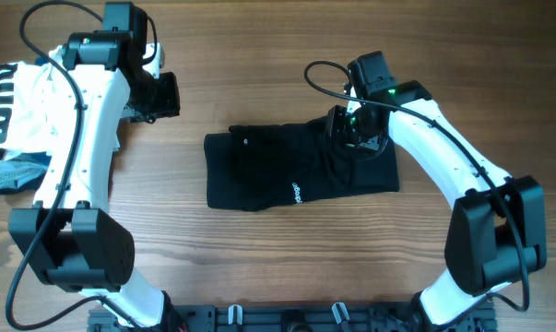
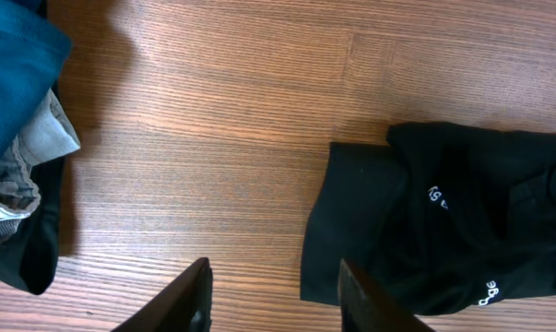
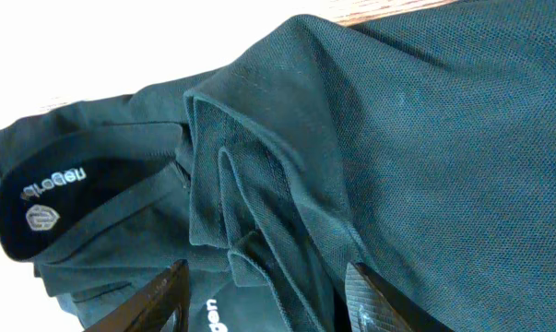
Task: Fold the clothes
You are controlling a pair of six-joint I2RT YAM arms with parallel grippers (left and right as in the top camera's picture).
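The clothes, a black shirt (image 1: 278, 171), lie folded into a rough rectangle in the middle of the wooden table, with small white lettering near the front edge. My right gripper (image 1: 347, 124) hovers over the shirt's right part. In the right wrist view its jaws (image 3: 266, 269) stand open, with bunched folds of the shirt (image 3: 416, 138) under the gap and nothing clamped. My left gripper (image 1: 167, 92) is at the upper left, away from the shirt. Its jaws (image 2: 274, 267) are open above bare wood, just left of the shirt's edge (image 2: 425, 221).
A white garment with black stripes (image 1: 10, 101) and a blue garment (image 1: 10, 175) are heaped at the table's left edge. The left wrist view shows blue cloth (image 2: 15, 65) and grey-white fabric (image 2: 29, 157) at its left side.
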